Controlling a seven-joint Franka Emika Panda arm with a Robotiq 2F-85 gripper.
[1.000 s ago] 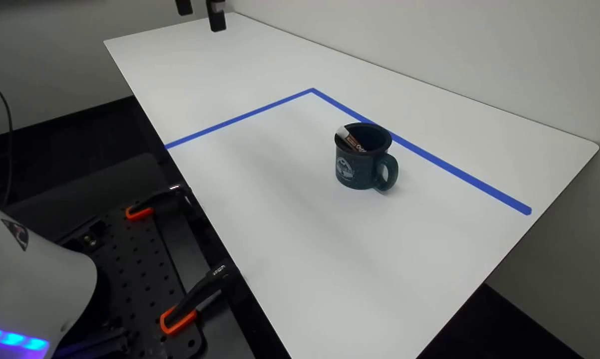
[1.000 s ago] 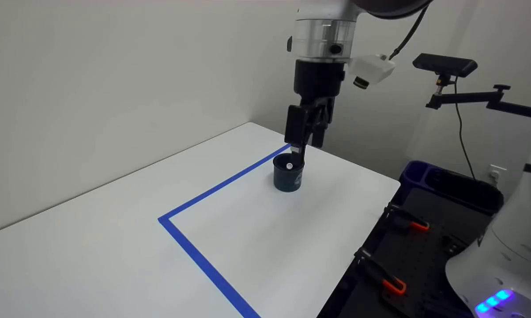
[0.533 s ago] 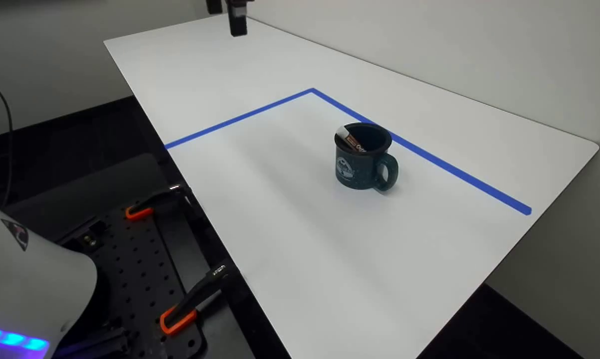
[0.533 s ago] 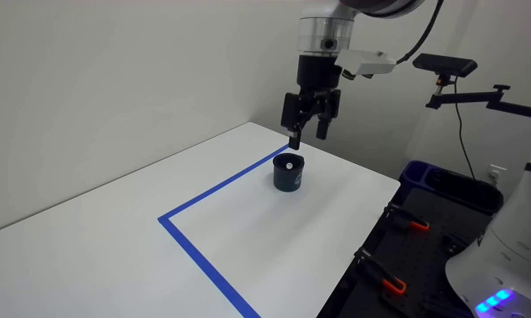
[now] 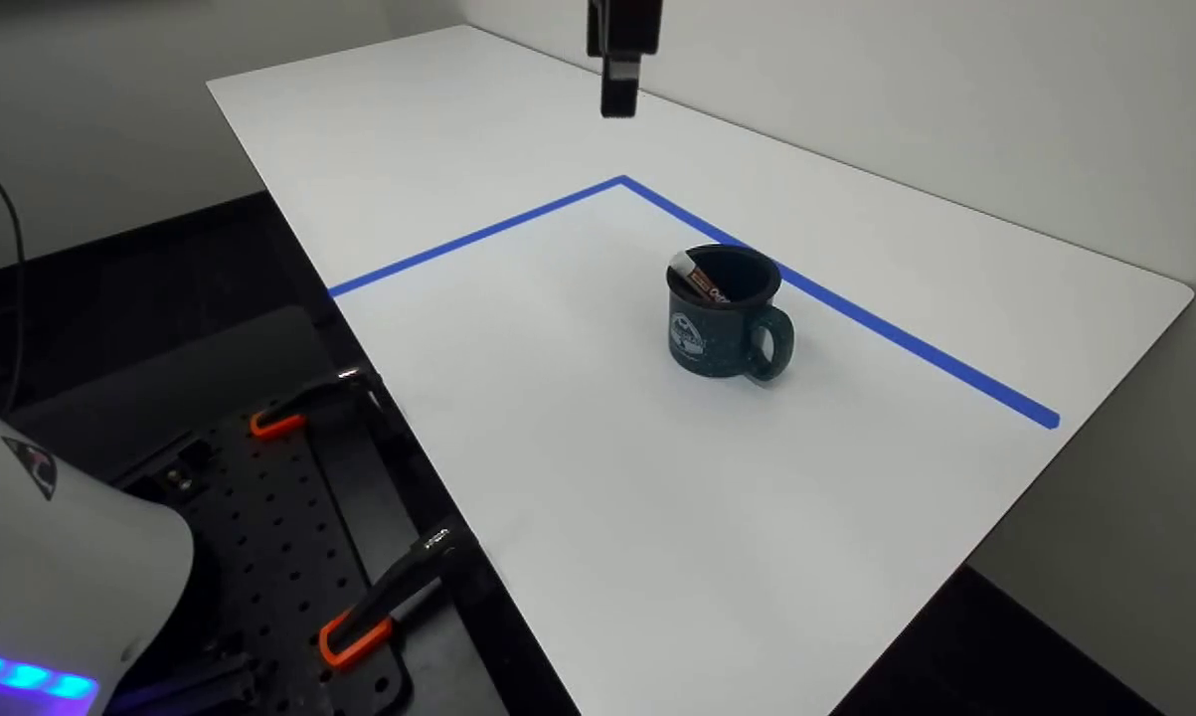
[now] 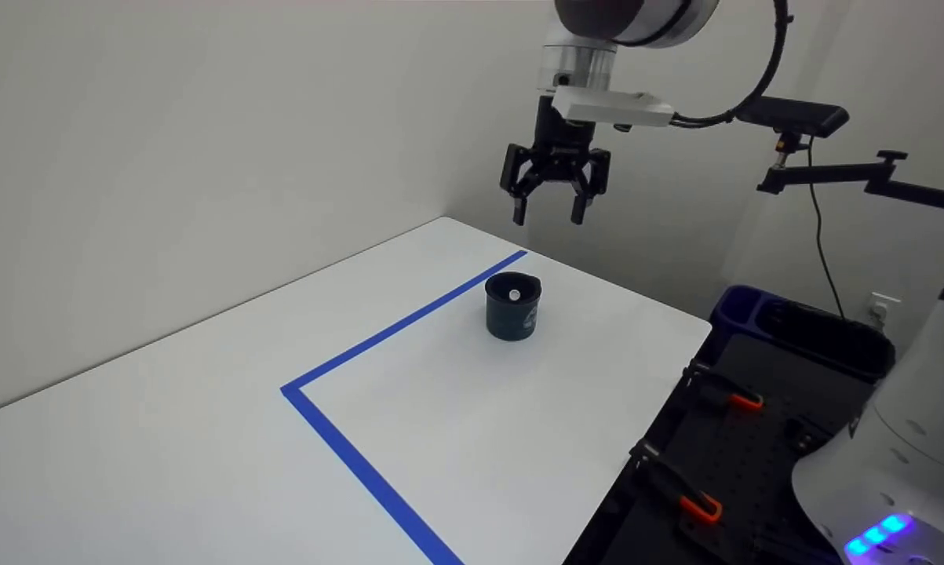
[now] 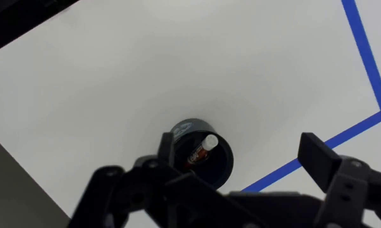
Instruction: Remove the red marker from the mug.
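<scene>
The mug (image 5: 722,343) is dark, glossy and upright on the white table, with its loop handle at the right in an exterior view. It also shows in an exterior view (image 6: 509,320). The red marker (image 5: 702,282) leans inside the mug with its white end near the rim. Only its white end shows in an exterior view (image 6: 514,295). In the wrist view the marker (image 7: 201,152) lies inside the mug (image 7: 195,125), whose lower left is hidden by a finger. My gripper (image 6: 548,222) is open and empty above the table, apart from the mug; it shows in the wrist view (image 7: 238,142).
Blue tape lines (image 5: 478,235) run on the white table (image 5: 558,497). A wall (image 5: 906,109) stands along the far edge. Clamps with orange parts (image 6: 701,508) hold the near edge beside the robot base. A camera on an arm (image 6: 792,116) stands behind.
The gripper has moved right in an exterior view, closer to the mug, and has turned so that both fingers now show apart in an exterior view. The mug and marker have not moved.
</scene>
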